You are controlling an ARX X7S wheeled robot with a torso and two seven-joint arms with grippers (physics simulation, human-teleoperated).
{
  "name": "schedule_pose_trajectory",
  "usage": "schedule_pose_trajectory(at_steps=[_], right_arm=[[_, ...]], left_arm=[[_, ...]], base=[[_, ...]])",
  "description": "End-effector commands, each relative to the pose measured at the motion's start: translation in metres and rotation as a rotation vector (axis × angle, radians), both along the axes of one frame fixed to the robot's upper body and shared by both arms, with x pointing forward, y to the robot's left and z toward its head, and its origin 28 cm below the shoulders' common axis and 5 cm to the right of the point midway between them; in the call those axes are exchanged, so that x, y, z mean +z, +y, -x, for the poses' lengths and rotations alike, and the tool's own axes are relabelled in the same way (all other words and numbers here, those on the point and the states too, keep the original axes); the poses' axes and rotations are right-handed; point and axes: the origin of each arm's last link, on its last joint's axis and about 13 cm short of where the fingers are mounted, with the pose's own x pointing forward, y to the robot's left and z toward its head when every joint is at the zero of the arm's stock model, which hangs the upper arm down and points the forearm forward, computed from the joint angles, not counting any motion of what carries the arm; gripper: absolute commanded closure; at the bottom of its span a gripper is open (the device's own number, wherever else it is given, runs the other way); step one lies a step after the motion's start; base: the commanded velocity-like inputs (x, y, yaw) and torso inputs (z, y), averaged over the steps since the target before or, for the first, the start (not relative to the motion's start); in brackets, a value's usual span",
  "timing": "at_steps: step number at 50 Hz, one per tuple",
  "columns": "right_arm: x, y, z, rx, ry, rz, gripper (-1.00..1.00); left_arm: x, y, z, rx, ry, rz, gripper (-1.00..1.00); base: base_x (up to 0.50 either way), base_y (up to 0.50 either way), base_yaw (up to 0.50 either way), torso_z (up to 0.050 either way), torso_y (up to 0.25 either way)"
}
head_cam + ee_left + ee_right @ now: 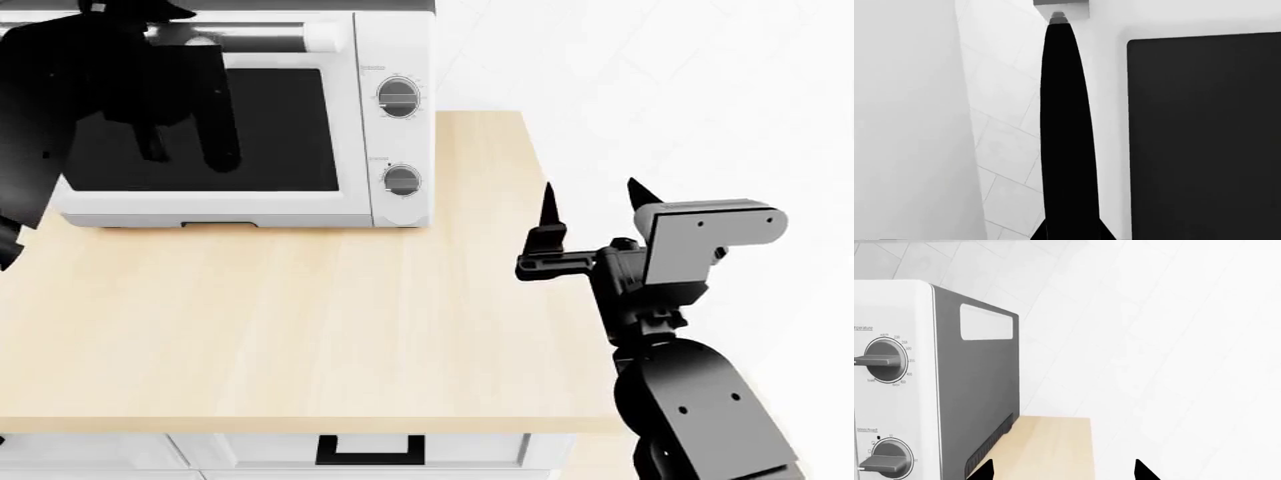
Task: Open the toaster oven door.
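black right end effector spread wide, empty, beside toaster oven

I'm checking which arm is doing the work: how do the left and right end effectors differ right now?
The left end effector is up against the toaster oven door, just below its silver handle; the right end effector hangs apart from the oven, past the countertop's right edge. The right one's fingers are spread open and hold nothing; the left's opening cannot be judged. Both are black.
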Motion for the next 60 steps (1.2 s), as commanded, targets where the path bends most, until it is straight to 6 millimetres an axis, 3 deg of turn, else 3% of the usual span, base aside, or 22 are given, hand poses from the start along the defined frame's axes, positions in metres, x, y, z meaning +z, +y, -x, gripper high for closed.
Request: schedule_pose_trajectory(at_steps=[1,15,28,36,60], right_arm=[[0.000,0.000,0.000,0.001,-0.001,-0.002,-1.00],[0.000,0.000,0.002,0.002,-0.004,-0.010,-1.00],[0.001,0.001,0.003,0.010,-0.010,-0.014,-1.00],[0.003,0.001,0.005,0.012,-0.013,-0.016,-1.00],[0.005,0.000,0.007,0.014,-0.025,-0.032,-1.00]], left_arm=[[-0.010,0.003,0.008,-0.022,0.045,-0.002,1.00],[-0.013,0.005,0.030,-0.047,0.050,-0.014,1.00],[-0.021,0.011,0.069,-0.061,0.072,0.000,1.00],[-0.025,0.011,0.083,-0.064,0.113,0.006,1.00],[-0.038,0.006,0.109,-0.077,0.235,-0.075,1.00]], base=[[0.00,0.00,0.00,0.000,0.000],[0.00,0.00,0.00,0.000,0.000],[0.00,0.00,0.00,0.000,0.000],[0.00,0.00,0.00,0.000,0.001],[0.00,0.00,0.00,0.000,0.000]])
